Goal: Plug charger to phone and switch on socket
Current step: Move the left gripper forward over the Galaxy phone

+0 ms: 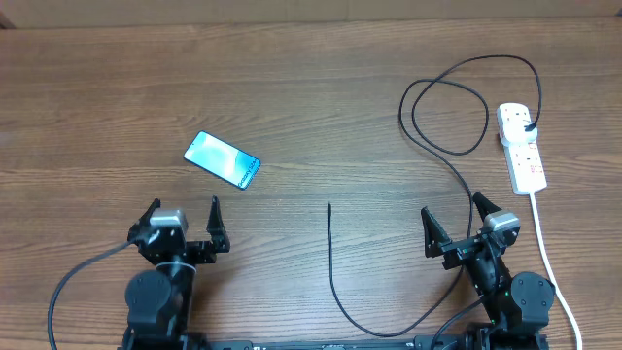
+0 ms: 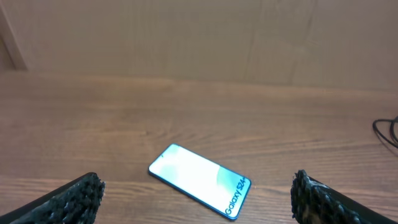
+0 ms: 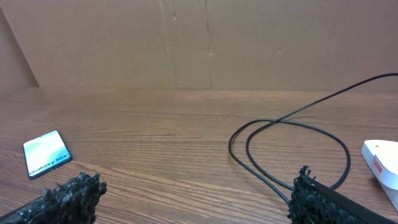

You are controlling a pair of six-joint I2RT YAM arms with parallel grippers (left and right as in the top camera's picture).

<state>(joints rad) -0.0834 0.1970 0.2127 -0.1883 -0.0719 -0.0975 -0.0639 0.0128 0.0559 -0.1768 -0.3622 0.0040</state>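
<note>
Fingers on both arms are spread wide and hold nothing. The left fingers [image 1: 216,224] hover high at the near left of the brown wood-grain worktop [image 1: 311,87], and the right fingers [image 1: 429,233] at the near right.

A long thin black charger cable [image 1: 330,258] lies across the right half of the worktop. Its black plug [image 1: 528,127] sits in a white charger block on the white elongated power strip [image 1: 522,151] at the far right. From there the cable arcs up and over to the left, makes a loose crossing loop, runs down towards the right fingers, curves along the near edge and climbs up the middle. In the right wrist view the loop [image 3: 292,121] lies ahead of the dark finger pads. The power strip carries small red-marked switches, and its thick white cord [image 1: 549,262] trails down the right side past the right arm.

A slim rectangular phone [image 1: 223,159] with a light blue-teal screen lies flat and at an angle on the left, just beyond the left fingers and apart from them. In the left wrist view it [image 2: 200,180] lies between the two finger pads, "Galaxy" text at its near right end.

The cable's small connector tip [image 1: 329,207] rests free on bare wood between the two arms, well apart from the phone.
</note>
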